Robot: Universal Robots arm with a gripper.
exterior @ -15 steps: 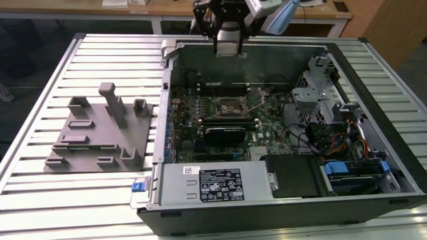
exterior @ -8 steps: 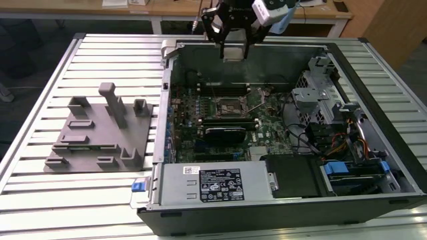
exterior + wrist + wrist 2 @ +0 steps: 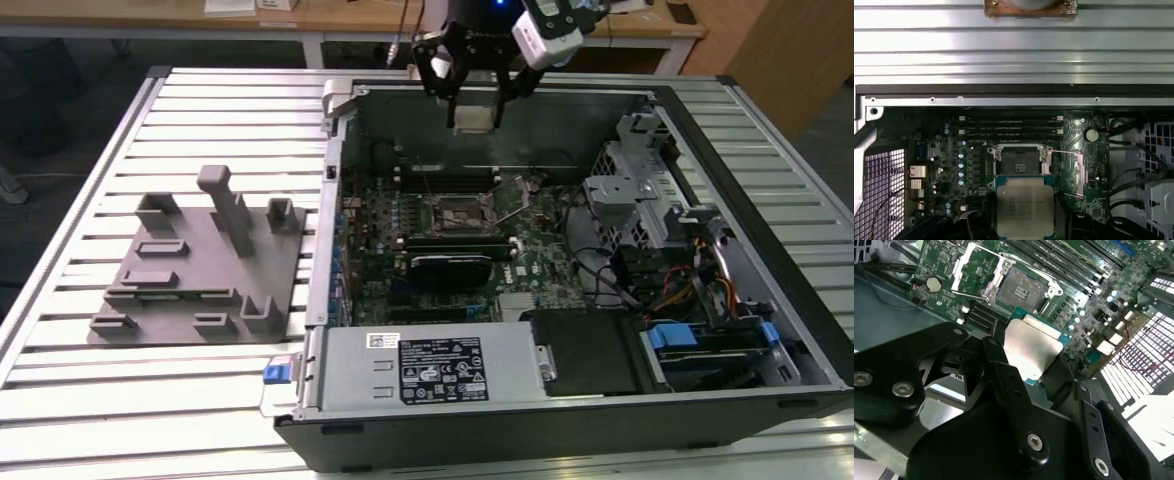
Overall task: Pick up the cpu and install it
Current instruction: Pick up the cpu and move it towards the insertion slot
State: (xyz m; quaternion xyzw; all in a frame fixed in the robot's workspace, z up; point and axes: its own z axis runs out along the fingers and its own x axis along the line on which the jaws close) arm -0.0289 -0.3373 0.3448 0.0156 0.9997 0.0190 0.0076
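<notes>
In the exterior view an open desktop computer case (image 3: 747,300) lies on a slatted metal table (image 3: 200,110). A grey plastic fixture block (image 3: 200,270) of posts and pockets sits just beside it on the exterior view's left. The arm comes down from above near the case's far wall, and its black gripper (image 3: 474,105) is clamped on the cpu (image 3: 474,118), held in the air and apart from the cpu socket (image 3: 463,210) on the green motherboard (image 3: 534,250). A boxy metal power supply (image 3: 427,368) fills the case's near side. In the second wrist view two matte black fingers (image 3: 1004,375) pinch opposite edges of the cpu (image 3: 1034,347), a flat square with a brushed silver top and a thin teal rim. Beyond it the cpu socket (image 3: 1021,287) stands uncovered, its metal load plate (image 3: 971,267) swung open beside a coin cell (image 3: 934,284). In the first wrist view the cpu (image 3: 1025,205) hangs near the cpu socket (image 3: 1019,161), with long memory slots (image 3: 1011,125) past it.
</notes>
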